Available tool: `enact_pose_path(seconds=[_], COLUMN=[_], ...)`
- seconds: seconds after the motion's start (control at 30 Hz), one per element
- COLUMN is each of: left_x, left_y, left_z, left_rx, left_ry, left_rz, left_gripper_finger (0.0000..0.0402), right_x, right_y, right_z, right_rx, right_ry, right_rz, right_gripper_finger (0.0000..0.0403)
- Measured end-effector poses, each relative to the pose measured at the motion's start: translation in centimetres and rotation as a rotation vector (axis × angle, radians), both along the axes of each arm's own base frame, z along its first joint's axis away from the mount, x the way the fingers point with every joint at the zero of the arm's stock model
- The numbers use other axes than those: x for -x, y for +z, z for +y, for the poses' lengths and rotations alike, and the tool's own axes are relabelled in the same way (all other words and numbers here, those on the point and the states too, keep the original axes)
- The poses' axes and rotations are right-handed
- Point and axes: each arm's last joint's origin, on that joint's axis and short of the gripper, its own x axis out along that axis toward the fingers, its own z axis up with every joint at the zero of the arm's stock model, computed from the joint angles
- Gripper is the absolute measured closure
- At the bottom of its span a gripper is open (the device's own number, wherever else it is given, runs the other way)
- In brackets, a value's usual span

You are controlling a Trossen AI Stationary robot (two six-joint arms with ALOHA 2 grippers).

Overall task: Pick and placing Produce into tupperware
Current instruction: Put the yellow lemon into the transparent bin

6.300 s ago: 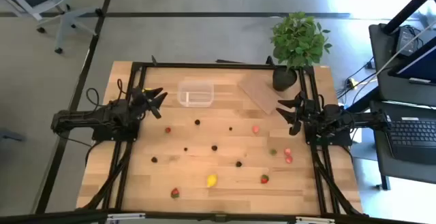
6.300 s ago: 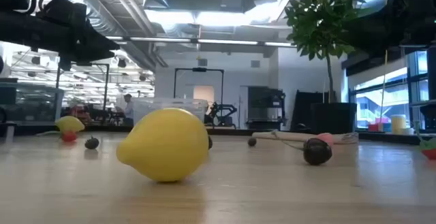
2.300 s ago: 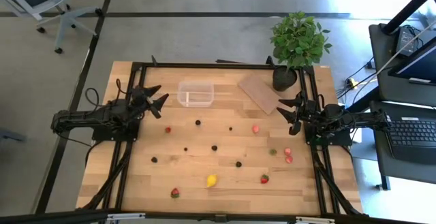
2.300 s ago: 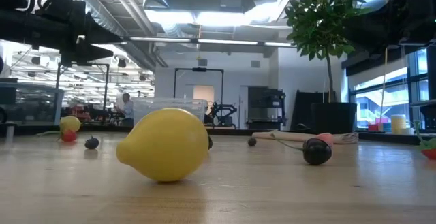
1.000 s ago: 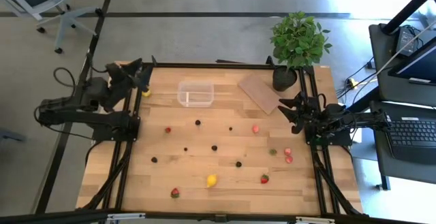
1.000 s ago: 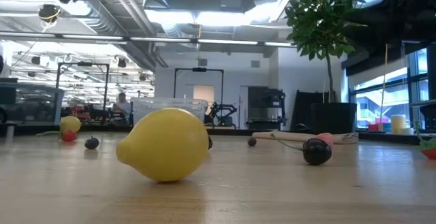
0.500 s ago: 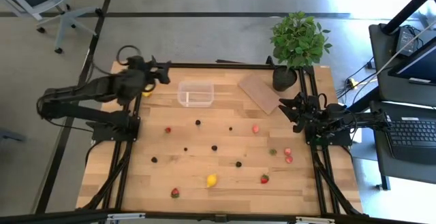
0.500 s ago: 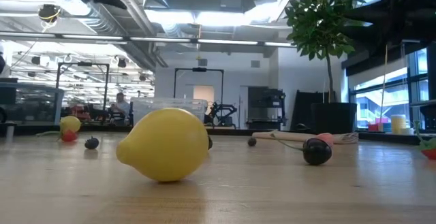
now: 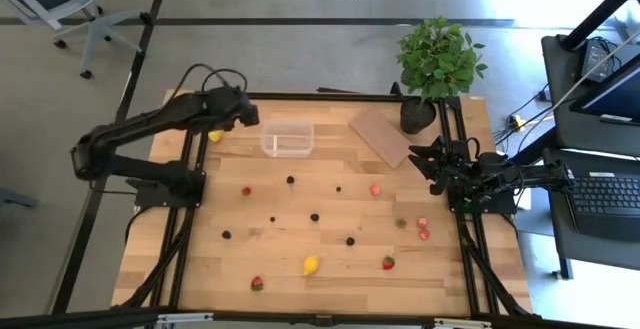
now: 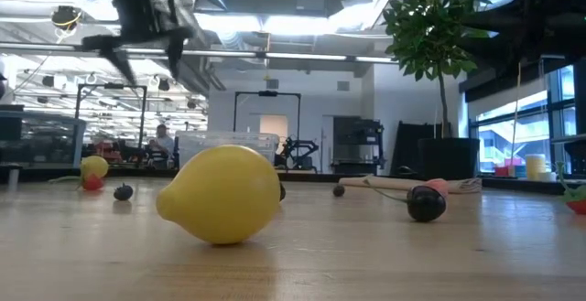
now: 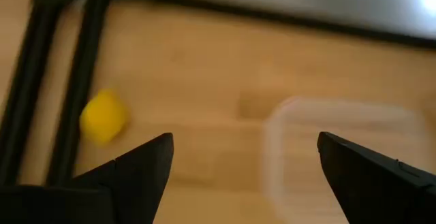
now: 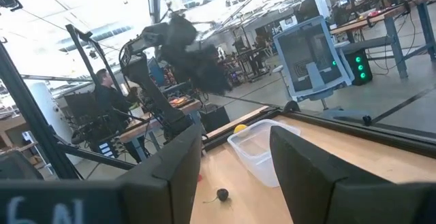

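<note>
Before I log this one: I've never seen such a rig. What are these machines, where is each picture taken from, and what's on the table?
Two dark robot arms work at a wooden table. One camera looks straight down, one sits at tabletop height, one rides each wrist. The left gripper, open and holding nothing, hovers beside a clear tupperware, near a small yellow piece. The right gripper, open too, waits at the other side. Tiny red, dark and yellow produce lies scattered, including a lemon. A potted plant and brown board sit at the far edge.

Bright ceiling lights lit the scene evenly, while the left wrist view was motion-blurred and shadows stayed faint.
</note>
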Motion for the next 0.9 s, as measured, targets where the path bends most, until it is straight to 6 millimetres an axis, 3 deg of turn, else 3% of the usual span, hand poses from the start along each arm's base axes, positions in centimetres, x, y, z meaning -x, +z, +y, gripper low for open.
enact_pose_path(seconds=[0.2,0.47,0.63,0.9], left_x=[0.4,0.1,-0.1,0.0], left_y=[-1.9,-3.1,-3.6,-5.4], left_z=[2.6,5.5,6.5,7.2], left_rx=[0.108,0.044,-0.008,0.113], left_ry=[0.068,0.086,0.118,0.172], left_rz=[0.13,0.214,0.238,0.315], left_gripper_finger=[0.0049,0.0045,0.0049,0.0052], right_x=[0.0,0.0,0.0,0.0], right_y=[-0.1,-0.1,-0.1,-0.1], right_z=[0.0,0.0,0.0,0.0], right_rx=[0.004,0.048,0.048,0.051], right_ry=[-0.001,-0.011,-0.012,-0.012], right_rz=[0.009,0.023,0.023,0.024], right_gripper_finger=[0.0224,0.0224,0.0224,0.0224])
